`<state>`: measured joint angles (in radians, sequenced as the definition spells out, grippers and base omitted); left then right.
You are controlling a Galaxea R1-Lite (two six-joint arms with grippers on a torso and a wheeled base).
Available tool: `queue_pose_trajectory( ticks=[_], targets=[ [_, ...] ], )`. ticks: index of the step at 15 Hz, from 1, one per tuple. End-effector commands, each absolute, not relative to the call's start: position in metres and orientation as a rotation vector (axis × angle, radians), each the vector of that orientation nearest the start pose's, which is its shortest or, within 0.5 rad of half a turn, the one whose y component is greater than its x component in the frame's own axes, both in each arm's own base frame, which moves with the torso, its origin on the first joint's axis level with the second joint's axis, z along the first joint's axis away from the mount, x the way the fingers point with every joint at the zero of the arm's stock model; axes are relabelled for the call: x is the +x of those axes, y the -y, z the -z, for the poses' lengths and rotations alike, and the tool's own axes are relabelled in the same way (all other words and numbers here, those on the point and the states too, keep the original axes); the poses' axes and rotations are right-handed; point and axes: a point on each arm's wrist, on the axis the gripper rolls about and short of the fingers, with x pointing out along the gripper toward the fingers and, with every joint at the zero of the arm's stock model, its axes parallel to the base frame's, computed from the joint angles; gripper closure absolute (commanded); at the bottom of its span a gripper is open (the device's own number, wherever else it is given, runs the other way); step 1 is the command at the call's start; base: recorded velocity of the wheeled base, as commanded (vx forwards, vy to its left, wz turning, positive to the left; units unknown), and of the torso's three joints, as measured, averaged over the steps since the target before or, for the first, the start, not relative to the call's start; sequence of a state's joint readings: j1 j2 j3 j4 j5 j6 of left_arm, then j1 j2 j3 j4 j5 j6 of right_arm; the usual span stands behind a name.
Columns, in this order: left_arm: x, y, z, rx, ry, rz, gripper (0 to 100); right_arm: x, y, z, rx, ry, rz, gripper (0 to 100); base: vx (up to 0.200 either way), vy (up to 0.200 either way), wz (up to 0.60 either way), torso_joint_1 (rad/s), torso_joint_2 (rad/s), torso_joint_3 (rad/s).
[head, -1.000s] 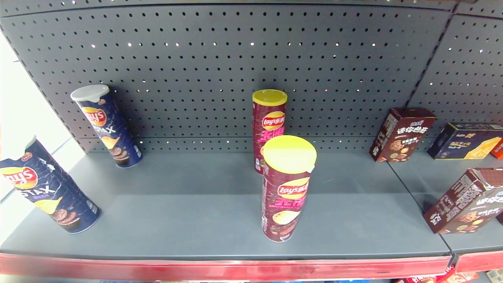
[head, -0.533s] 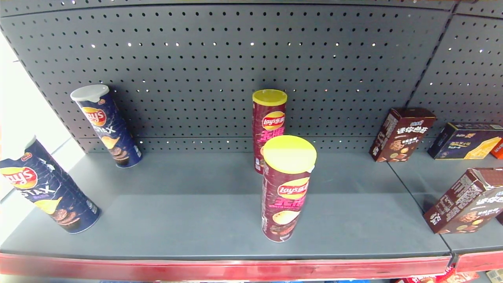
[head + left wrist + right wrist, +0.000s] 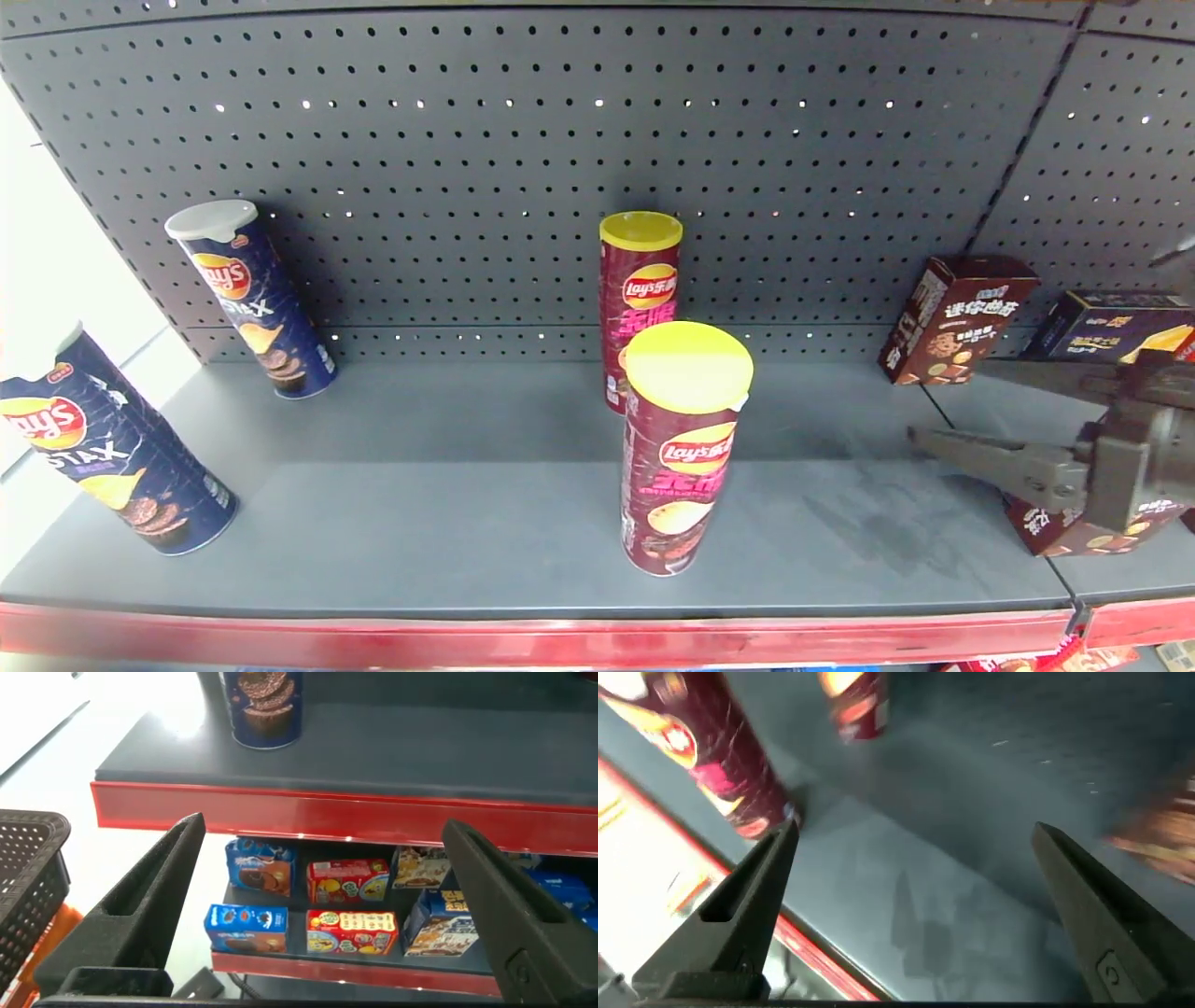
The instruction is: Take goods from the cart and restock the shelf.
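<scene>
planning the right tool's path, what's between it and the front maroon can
Nothing. In the head view, the stretch of shelf between the open right tool and the front maroon can is bare grey surface.

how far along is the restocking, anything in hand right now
Done: two maroon cans and two blue cans stand on the shelf, boxes to its right. In hand: nothing; the right gripper over the shelf's right end and the left gripper facing its red edge both have open, empty jaws. Left: wide bare shelf stretches to fill.
</scene>
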<state>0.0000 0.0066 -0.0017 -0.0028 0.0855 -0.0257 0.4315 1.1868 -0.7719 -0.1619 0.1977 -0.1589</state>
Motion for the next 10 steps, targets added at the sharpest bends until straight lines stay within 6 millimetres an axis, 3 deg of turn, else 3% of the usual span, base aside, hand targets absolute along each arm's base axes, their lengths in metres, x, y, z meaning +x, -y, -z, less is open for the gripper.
queue_pose_trajectory(
  ticks=[1, 4, 10],
  targets=[
    [-0.022, -0.002, -0.076, -0.026, -0.003, -0.086, 0, 0.191, -0.108, -0.221, -0.215, -0.324, -0.711, 0, 0.0, 0.0, 0.0, 0.0, 0.0, 0.0],
    [-0.022, -0.002, -0.077, -0.026, -0.003, -0.086, 0, 0.196, -0.123, -0.207, -0.236, -0.352, -0.732, 0, 0.0, 0.0, 0.0, 0.0, 0.0, 0.0],
    [-0.022, -0.002, -0.077, -0.026, -0.003, -0.086, 0, 0.208, -0.136, -0.194, -0.251, -0.386, -0.736, 0, 0.0, 0.0, 0.0, 0.0, 0.0, 0.0]
  ],
)
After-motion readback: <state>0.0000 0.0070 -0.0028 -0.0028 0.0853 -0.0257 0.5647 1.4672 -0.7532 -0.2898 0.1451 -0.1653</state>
